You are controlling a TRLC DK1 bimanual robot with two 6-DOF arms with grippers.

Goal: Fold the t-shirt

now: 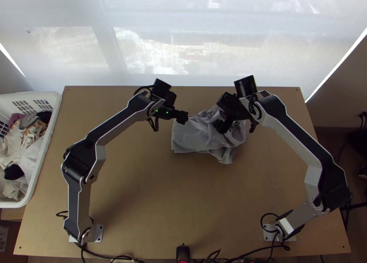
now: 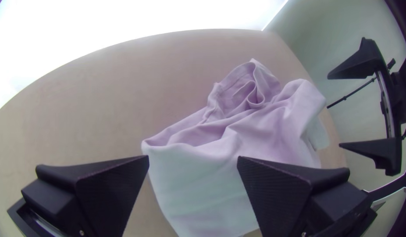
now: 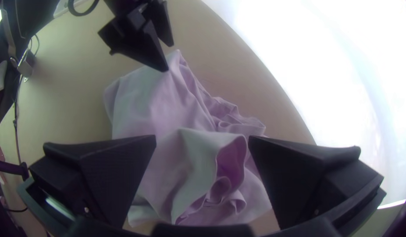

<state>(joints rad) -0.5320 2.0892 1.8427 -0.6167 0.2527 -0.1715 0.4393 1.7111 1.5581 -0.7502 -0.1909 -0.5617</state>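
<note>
Light wooden bench (image 1: 151, 194). White plastic basket (image 1: 46, 148) of mixed clothes beside its left edge. Pale grey cloth t-shirt (image 1: 195, 137) near bench's far side, flatter toward left, bunched and creased toward right. Black wide-fingered right hand (image 1: 237, 129) wide, above bunched end. Black wide-fingered left hand (image 1: 170, 121) also wide, at shirt's far-left corner, perhaps just above it. Cloth lies between spread fingers, ungripped.

The T-shirt (image 1: 188, 139) lies rumpled; a basket (image 1: 53, 97) holds clothes (image 1: 25, 139).
</note>
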